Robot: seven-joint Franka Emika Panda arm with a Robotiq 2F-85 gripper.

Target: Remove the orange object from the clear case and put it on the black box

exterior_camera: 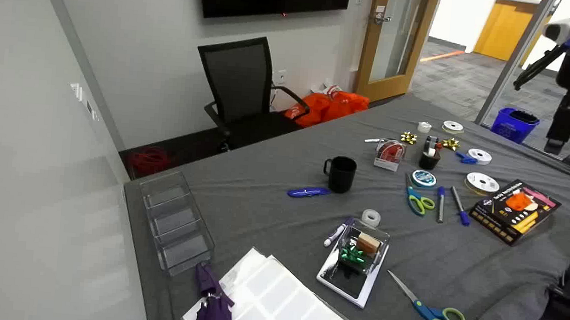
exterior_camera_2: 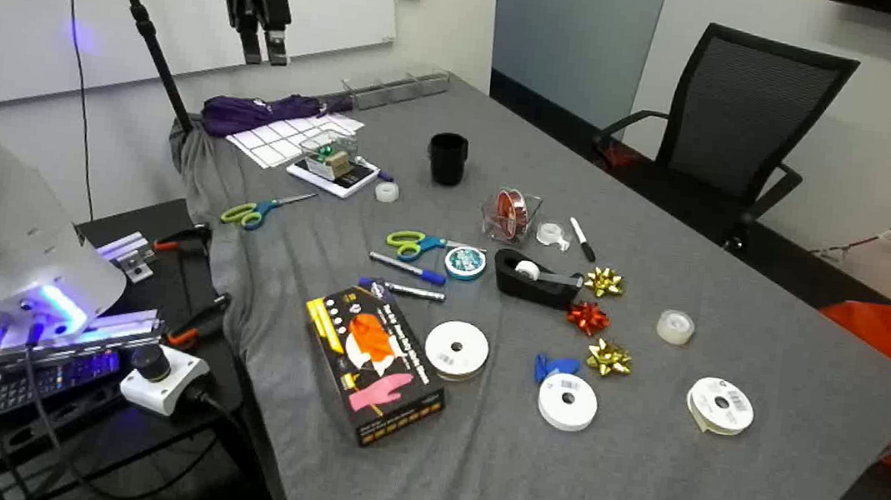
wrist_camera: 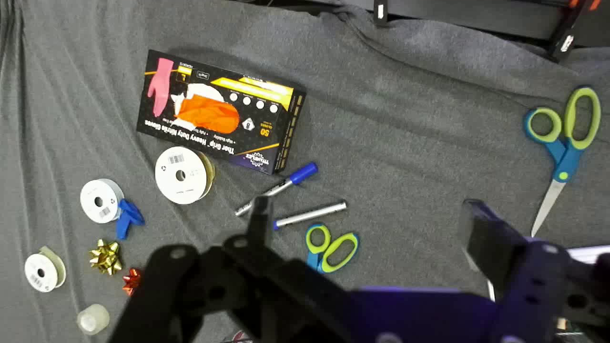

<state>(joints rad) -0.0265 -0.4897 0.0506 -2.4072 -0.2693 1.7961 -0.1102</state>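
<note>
The clear case (exterior_camera: pixel 386 164) stands on the table in both exterior views (exterior_camera_2: pixel 490 223). A red-orange spool (exterior_camera: pixel 392 151), also seen here (exterior_camera_2: pixel 512 212), is inside it. In the wrist view the case is mostly hidden behind the gripper. The black box (exterior_camera: pixel 497 215), with orange, pink and yellow print, lies flat near the robot's side, also here (exterior_camera_2: pixel 374 359) and in the wrist view (wrist_camera: pixel 214 114). My gripper (exterior_camera_2: pixel 264 58) is high above the table, apart from everything. In the wrist view its fingers (wrist_camera: pixel 369 209) are wide open with nothing between them.
A black mug (exterior_camera: pixel 342 174), blue cutter (exterior_camera: pixel 308 192) and tape dispenser (exterior_camera_2: pixel 534 281) stand about. A clear container with a tan block (exterior_camera: pixel 368 243) and green bow sits on a white-rimmed black tray (exterior_camera: pixel 363 293). Scissors (wrist_camera: pixel 562 162), markers (wrist_camera: pixel 310 214) and ribbon spools (wrist_camera: pixel 183 176) lie around.
</note>
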